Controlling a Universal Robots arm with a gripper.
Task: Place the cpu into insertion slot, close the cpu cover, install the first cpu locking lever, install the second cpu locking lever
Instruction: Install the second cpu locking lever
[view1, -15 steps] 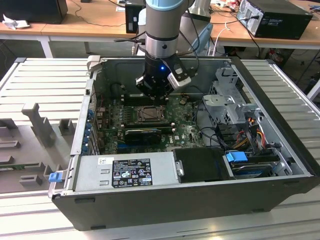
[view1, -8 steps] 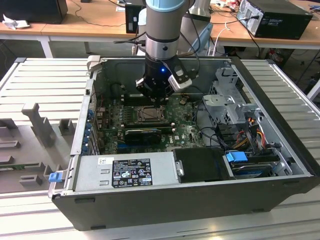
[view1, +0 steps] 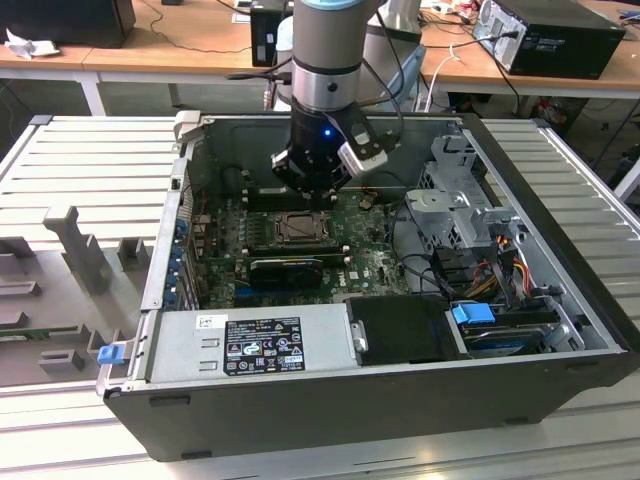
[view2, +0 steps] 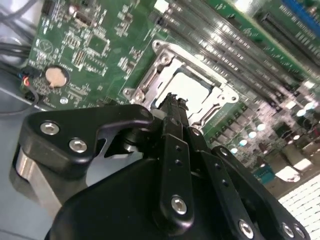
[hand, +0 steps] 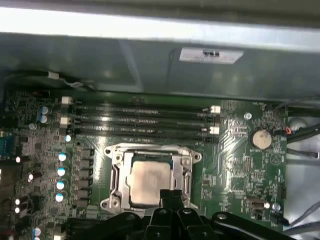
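Gripper (hand: 170, 196): one, black, two-fingered, hanging inside the open computer case (view1: 560, 290) over the motherboard (hand: 240, 150). In both wrist views the fingers (view2: 172, 117) are pressed together with nothing between them; their tips sit at the near edge of the socket, whether touching the metal or just above it cannot be told.

Cpu (hand: 147, 182): one, pale silver-beige square, lying flat in the insertion slot (hand: 116, 177) and framed by it on all sides.

Cpu cover (hand: 150, 152): one, a silver-grey frame with a square window, down over the chip so that the chip's face shows through the window.

Step in hand, as a judgement: placing looks done and the cover looks lowered, so the work appears to stand at the locking levers. The levers themselves cannot be made out with certainty along the socket's sides; whether either is latched cannot be told. A latching move would call for the closed fingertips to bear on a thin wire arm without slipping onto the chip.

Memory slots (hand: 142, 120): four long black rows, just beyond the socket.

Coin cell (hand: 260, 139): one, round, on the green board well apart from the socket.

Power supply (view1: 255, 345): one grey box with a label, at the case's near wall in the exterior view.

Drive cage (view1: 455, 205): one, silver, toward the exterior view's right.
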